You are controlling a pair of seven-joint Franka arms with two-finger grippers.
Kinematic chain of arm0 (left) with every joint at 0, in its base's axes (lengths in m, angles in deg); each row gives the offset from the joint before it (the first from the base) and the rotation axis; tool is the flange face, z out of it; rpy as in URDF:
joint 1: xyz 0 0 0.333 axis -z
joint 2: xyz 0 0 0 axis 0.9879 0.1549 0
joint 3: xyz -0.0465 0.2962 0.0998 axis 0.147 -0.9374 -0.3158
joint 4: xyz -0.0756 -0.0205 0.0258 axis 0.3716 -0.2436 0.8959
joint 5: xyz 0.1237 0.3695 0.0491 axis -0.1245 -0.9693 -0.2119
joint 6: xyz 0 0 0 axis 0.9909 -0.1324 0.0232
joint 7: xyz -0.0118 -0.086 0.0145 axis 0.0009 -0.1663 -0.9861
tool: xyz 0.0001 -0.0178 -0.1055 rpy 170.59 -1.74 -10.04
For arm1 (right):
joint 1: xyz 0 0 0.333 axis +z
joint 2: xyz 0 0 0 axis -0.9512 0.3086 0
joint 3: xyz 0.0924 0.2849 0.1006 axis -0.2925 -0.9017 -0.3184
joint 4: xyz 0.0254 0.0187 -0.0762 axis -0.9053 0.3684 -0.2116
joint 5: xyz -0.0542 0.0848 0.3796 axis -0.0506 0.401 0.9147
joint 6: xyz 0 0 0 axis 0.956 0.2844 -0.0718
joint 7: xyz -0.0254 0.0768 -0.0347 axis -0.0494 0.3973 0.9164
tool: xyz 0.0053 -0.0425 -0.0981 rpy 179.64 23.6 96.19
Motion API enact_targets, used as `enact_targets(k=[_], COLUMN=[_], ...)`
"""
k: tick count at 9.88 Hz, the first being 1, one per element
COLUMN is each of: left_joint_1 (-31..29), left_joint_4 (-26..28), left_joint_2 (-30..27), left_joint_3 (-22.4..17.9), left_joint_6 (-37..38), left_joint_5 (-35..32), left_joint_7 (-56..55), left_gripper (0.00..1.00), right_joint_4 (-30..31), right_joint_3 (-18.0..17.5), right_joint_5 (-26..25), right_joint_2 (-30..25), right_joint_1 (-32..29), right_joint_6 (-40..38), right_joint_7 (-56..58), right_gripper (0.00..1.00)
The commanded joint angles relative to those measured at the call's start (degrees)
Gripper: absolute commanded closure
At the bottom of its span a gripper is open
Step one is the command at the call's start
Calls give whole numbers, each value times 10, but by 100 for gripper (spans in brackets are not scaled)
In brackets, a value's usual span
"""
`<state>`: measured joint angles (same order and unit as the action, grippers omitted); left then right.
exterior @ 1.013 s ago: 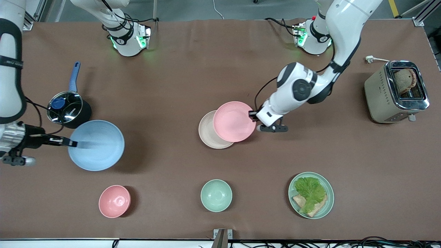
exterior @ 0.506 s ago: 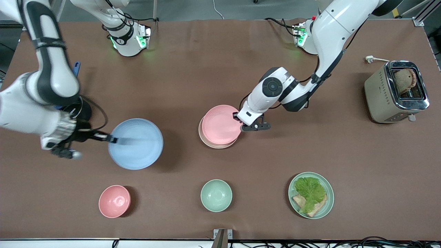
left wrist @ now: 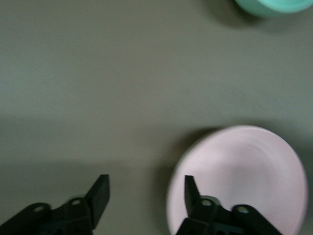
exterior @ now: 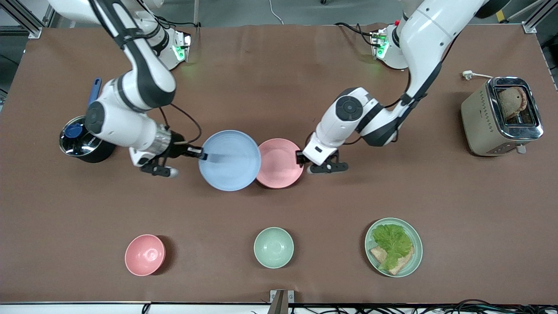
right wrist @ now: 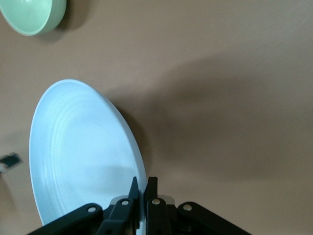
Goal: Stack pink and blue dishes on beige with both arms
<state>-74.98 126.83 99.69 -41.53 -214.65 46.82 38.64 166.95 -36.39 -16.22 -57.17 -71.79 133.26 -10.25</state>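
The brown table (exterior: 279, 78) carries, taking its middle as the dial's centre and the arms' edge as 12: two arm bases, one at 11 o'clock (exterior: 168, 52) and one at 1 (exterior: 392, 48). A lidded pot (exterior: 80, 139) with a blue handle stands at 9. A toaster (exterior: 501, 115) holding bread stands at 3, with its plug (exterior: 467, 74) at 2. A pink bowl (exterior: 145, 254) sits at 8, a mint bowl (exterior: 273, 247) at 6, and a green plate (exterior: 416, 257) with lettuce and bread at 4. A pink plate (exterior: 281, 163) lies at the centre; what is under it is hidden.
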Motion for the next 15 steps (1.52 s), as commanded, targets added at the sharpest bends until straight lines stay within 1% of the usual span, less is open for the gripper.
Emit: enact_targets(k=[1,3,4,5,6,7,8,10,11,12,13,14,15], left_joint_1=[-11,-14,-14,-12,-13,-13,-14,-21,-23,-29,-40,-50,-50], left_joint_4=[105,99,93,70,23,-47,-109,-201,-240,-252,-247,-244,-248], left_joint_2=[-141,-188,-218,-245,-251,-250,-248,-246,-246,-254,-283,-290,-287], left_joint_3=[-70,-129,-158,-193,-217,-241,-253,-267,-269,-274,-274,-275,-275], left_joint_6=[32,103,134,165,232,335,404,502,550,588,622,628,627], left_joint_5=[-3,8,29,96,134,142,144,159,159,160,168,181,185], left_joint_7=[89,216,274,358,416,457,479,495,504,507,506,507,508], left_gripper=[0,0,0,0,0,0,0,0,0,0,0,0,0], right_joint_4=[13,14,14,14,14,14,14,22,22,22,22,21,21], right_joint_3=[-38,-38,-38,-38,-38,-38,-38,-38,-38,-38,-37,-33,-30], right_joint_5=[-8,-8,-8,-8,-8,-8,-8,-8,-8,-8,-8,-10,-29], right_joint_2=[26,68,87,108,125,132,137,140,144,147,146,137,116], right_joint_1=[10,43,56,71,79,83,88,94,94,90,89,86,76], right_joint_6=[63,134,168,205,230,239,242,251,252,251,252,251,245], right_joint_7=[-53,-59,-66,-67,-68,-68,-68,-68,-67,-66,-66,-62,-60], right_gripper=[99,99,99,99,98,98,97,96,90,45,0,0,0])
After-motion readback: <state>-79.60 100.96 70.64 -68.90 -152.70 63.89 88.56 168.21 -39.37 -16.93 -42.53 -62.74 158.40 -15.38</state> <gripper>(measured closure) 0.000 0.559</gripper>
